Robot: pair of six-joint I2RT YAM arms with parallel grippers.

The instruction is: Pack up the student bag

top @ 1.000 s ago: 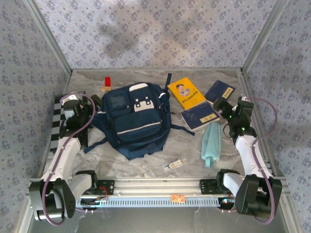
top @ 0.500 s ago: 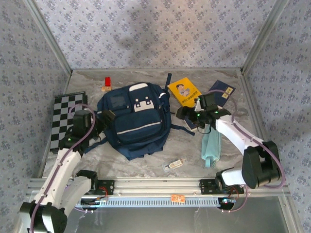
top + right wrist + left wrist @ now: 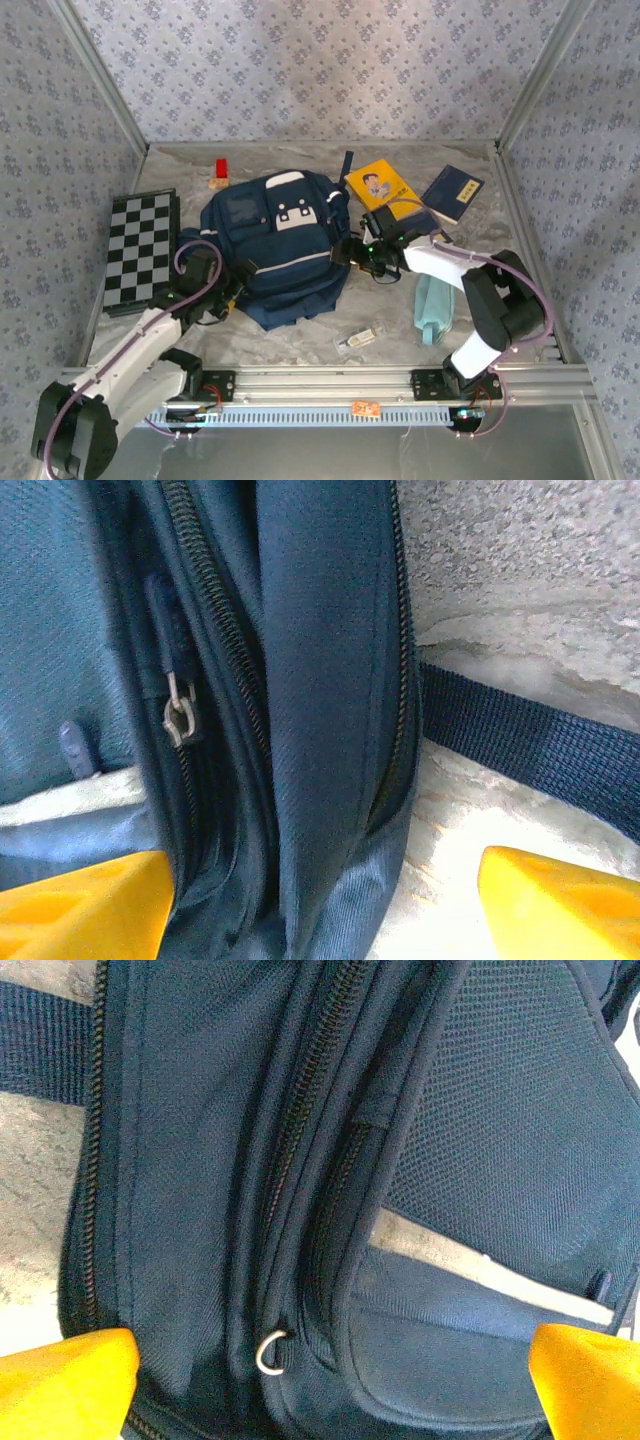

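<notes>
the student bag (image 3: 275,250) is lying mid-counter (image 3: 300,345), looking zipped. the left gripper (image 3: 235,285) is sitting released at its near-left edge. the right gripper (image 3: 345,250) is straddling the right seam, jaws spread and not pinching. it should be clenching the bag's right side edge to straighten the bag with the left gripper.

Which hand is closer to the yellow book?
Right. The right gripper is in front of the yellow book, beside the backpack; the left gripper is across the backpack.

White arms (image 3: 135,340) with black joints, purple cables (image 3: 178,265); left hand (image 3: 325,1385) and right hand (image 3: 320,905) have orange-yellow fingertips (image 3: 65,1385).
</notes>
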